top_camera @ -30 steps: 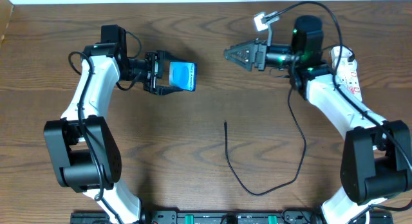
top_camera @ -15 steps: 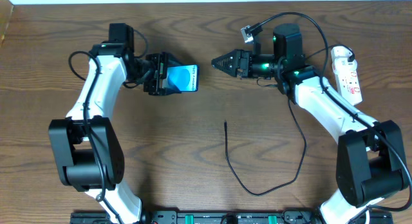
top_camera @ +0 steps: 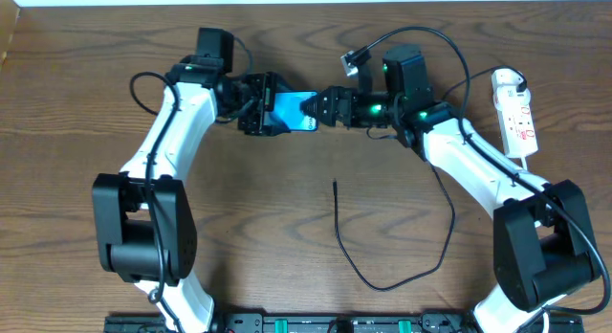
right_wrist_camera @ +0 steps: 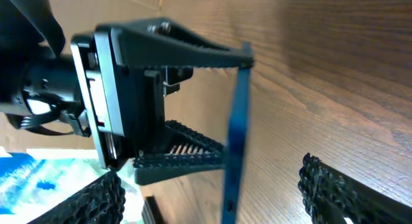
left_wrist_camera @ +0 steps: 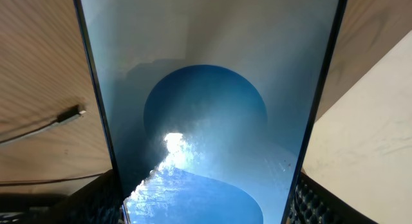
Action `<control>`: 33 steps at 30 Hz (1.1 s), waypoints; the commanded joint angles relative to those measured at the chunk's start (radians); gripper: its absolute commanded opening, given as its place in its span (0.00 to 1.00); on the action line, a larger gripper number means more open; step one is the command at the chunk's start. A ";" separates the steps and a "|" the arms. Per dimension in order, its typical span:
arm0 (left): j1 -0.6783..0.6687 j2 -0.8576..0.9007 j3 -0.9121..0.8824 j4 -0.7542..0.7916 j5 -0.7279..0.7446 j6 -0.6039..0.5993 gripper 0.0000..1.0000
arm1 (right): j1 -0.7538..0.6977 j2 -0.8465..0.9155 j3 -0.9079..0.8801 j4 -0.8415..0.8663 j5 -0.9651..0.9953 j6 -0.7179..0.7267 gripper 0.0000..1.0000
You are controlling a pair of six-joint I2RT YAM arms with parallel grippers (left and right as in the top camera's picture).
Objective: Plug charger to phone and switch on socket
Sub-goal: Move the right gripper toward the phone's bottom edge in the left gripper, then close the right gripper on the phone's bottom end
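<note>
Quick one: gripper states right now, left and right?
Left gripper: closed, holding the phone.
Right gripper: open, holding nothing, facing the phone's free end.

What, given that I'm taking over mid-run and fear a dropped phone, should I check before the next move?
1. Left pincer grip on the phone: ok, shut on its long edges.
2. Right pincer lined up at the phone's free end: ok, open, with one finger on each side of it in the right wrist view.
3. Right pincer touching the phone: cannot tell.
4. Charger tip held: not ok, it lies loose on the table.
5. Phone's port position: cannot tell.
6. Socket switch state: cannot tell, too small.
</note>
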 commanded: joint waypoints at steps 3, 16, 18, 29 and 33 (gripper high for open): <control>-0.033 -0.026 0.008 0.047 -0.002 -0.068 0.08 | 0.018 0.007 0.015 -0.069 0.093 -0.074 0.84; -0.080 -0.026 0.008 0.058 -0.003 -0.080 0.07 | 0.018 0.007 0.015 -0.107 0.178 -0.074 0.79; -0.086 -0.026 0.008 0.058 -0.013 -0.086 0.07 | 0.018 0.007 0.015 -0.105 0.178 -0.073 0.78; -0.123 -0.026 0.008 0.065 -0.039 -0.094 0.07 | 0.023 0.007 0.015 -0.103 0.189 -0.073 0.61; -0.123 -0.026 0.008 0.065 -0.039 -0.094 0.07 | 0.023 0.007 0.015 -0.103 0.193 -0.073 0.48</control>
